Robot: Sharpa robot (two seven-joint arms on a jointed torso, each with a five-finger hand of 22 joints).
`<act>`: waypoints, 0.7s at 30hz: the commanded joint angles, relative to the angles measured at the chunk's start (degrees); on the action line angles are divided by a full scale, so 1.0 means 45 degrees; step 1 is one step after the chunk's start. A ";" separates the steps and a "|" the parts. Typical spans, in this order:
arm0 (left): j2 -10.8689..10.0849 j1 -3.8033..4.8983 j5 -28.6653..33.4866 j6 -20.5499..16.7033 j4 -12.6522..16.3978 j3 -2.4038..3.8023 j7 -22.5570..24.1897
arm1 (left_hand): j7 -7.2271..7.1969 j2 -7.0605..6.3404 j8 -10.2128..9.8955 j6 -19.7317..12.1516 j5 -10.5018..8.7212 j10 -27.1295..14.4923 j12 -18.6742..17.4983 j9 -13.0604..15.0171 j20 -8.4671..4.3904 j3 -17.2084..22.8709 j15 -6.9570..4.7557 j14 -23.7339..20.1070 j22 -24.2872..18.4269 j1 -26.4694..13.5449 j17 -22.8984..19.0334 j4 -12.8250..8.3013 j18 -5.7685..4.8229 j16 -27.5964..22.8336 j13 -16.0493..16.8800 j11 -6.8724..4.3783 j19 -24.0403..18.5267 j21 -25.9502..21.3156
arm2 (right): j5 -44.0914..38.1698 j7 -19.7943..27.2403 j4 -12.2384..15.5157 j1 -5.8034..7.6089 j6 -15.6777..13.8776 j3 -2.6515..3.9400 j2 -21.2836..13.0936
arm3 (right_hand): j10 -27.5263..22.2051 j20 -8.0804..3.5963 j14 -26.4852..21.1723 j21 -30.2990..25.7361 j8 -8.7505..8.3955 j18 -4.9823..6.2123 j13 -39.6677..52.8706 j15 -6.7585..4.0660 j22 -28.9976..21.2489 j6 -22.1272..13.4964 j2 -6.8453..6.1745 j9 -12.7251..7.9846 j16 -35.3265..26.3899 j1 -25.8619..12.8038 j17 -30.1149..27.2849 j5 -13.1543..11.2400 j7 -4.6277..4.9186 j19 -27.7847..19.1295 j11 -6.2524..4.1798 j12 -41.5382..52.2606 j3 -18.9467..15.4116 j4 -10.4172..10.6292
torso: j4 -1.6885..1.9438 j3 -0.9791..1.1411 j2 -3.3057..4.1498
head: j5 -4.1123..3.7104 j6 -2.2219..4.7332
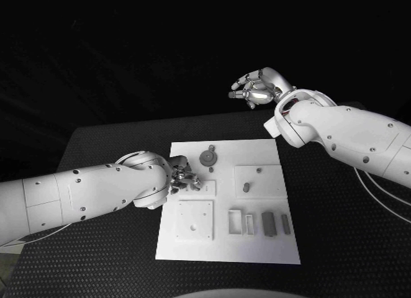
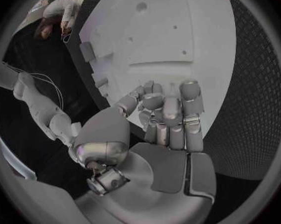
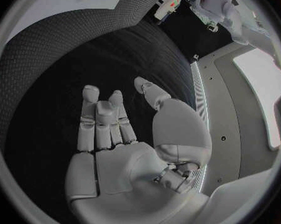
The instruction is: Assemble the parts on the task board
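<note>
The white task board (image 1: 228,245) lies in the middle of the black table. On it are a round grey part (image 1: 208,157), a small grey peg (image 1: 246,186) in a square block, and two grey bars (image 1: 268,223) near the front. My left hand (image 1: 183,178) hovers low over the board's left edge, its fingers (image 2: 165,114) curled together with the thumb against them. Whether they pinch a small part is hidden. My right hand (image 1: 257,87) is raised beyond the table's far edge, empty, fingers (image 3: 103,117) loosely spread.
A raised square plate (image 1: 195,220) with small holes sits at the board's front left, with upright slotted frames (image 1: 235,222) beside it. Black mat surrounds the board (image 2: 172,30) on all sides. The right forearm (image 1: 349,133) crosses above the table's far right corner.
</note>
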 commanded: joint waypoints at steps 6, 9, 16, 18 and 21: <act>0.0162 -0.0104 0.0137 0.0228 0.0131 -0.0041 0.0387 | -0.0793 -0.0486 -0.0175 0.1915 -0.0244 -0.0393 0.0080 0.0067 -0.0363 -0.0750 -0.0675 -0.0615 0.0232 -0.0443 -0.0179 0.0162 0.0394 0.0168 -0.0089 -0.0418 0.0338 0.0008 | 0.0015 0.0044 -0.0003 -0.0006 0.0135 0.0008 0.0012 | -0.0062 -0.0001 -0.0087 -0.0075 -0.0073 0.0150 0.0008 -0.0005 0.0246 0.0004 0.0051 -0.0014 -0.0081 -0.0039 0.0012 0.0047 0.0108 -0.0083 0.0014 0.0066 -0.0003 -0.0108 | 0.0005 -0.0001 0.0005 | -0.0020 0.0002; 0.0163 -0.0104 0.0140 0.0228 0.0129 -0.0041 0.0401 | -0.0801 -0.0681 -0.0199 0.1923 -0.0402 -0.0399 0.0089 0.0078 -0.0368 -0.0870 -0.0685 -0.0630 0.0223 -0.0559 -0.0220 0.0262 0.0405 0.0191 -0.0112 -0.0426 0.0334 -0.0010 | 0.0018 0.0041 -0.0013 -0.0006 0.0137 0.0008 0.0013 | -0.0064 0.0000 -0.0089 -0.0076 -0.0075 0.0150 0.0007 -0.0005 0.0246 0.0001 0.0049 -0.0016 -0.0082 -0.0042 0.0012 0.0047 0.0109 -0.0085 0.0014 0.0066 -0.0004 -0.0109 | 0.0000 -0.0008 -0.0001 | -0.0024 0.0000; 0.0134 -0.0104 0.0189 0.0220 0.0133 -0.0041 0.0392 | -0.0811 -0.1033 -0.0252 0.1934 -0.0513 -0.0407 0.0111 0.0100 -0.0375 -0.0974 -0.0705 -0.0654 0.0213 -0.0694 -0.0300 0.0509 0.0429 0.0242 -0.0158 -0.0441 0.0336 -0.0041 | 0.0029 0.0036 -0.0010 -0.0006 0.0141 0.0008 0.0009 | -0.0068 0.0002 -0.0093 -0.0078 -0.0078 0.0150 0.0006 -0.0003 0.0245 -0.0005 0.0047 -0.0018 -0.0084 -0.0052 0.0012 0.0047 0.0111 -0.0090 0.0016 0.0065 -0.0004 -0.0111 | 0.0000 -0.0005 0.0003 | -0.0034 -0.0005; 0.0126 -0.0104 0.0215 0.0204 0.0120 -0.0041 0.0376 | -0.0811 -0.1070 -0.0258 0.1934 -0.0519 -0.0409 0.0114 0.0103 -0.0376 -0.0980 -0.0706 -0.0657 0.0213 -0.0700 -0.0308 0.0534 0.0433 0.0249 -0.0163 -0.0442 0.0336 -0.0044 | 0.0031 0.0036 -0.0014 -0.0006 0.0140 0.0008 0.0010 | -0.0070 0.0002 -0.0094 -0.0079 -0.0079 0.0150 0.0006 -0.0002 0.0245 -0.0007 0.0048 -0.0019 -0.0085 -0.0056 0.0012 0.0047 0.0112 -0.0091 0.0017 0.0065 -0.0004 -0.0111 | -0.0001 -0.0006 0.0005 | -0.0038 0.0000; 0.0118 -0.0104 0.0240 0.0147 0.0116 -0.0041 0.0351 | -0.0805 -0.0737 -0.0274 0.1943 -0.0094 -0.0404 0.0138 0.0127 -0.0374 -0.0813 -0.0713 -0.0666 0.0229 -0.0319 -0.0341 0.0374 0.0447 0.0288 -0.0180 -0.0447 0.0352 -0.0033 | 0.0034 0.0035 -0.0016 -0.0006 0.0152 0.0008 0.0010 | -0.0071 0.0003 -0.0096 -0.0079 -0.0080 0.0150 0.0006 -0.0002 0.0245 -0.0008 0.0053 -0.0020 -0.0086 -0.0058 0.0012 0.0047 0.0112 -0.0092 0.0017 0.0065 -0.0002 -0.0111 | -0.0001 -0.0006 0.0005 | -0.0038 0.0000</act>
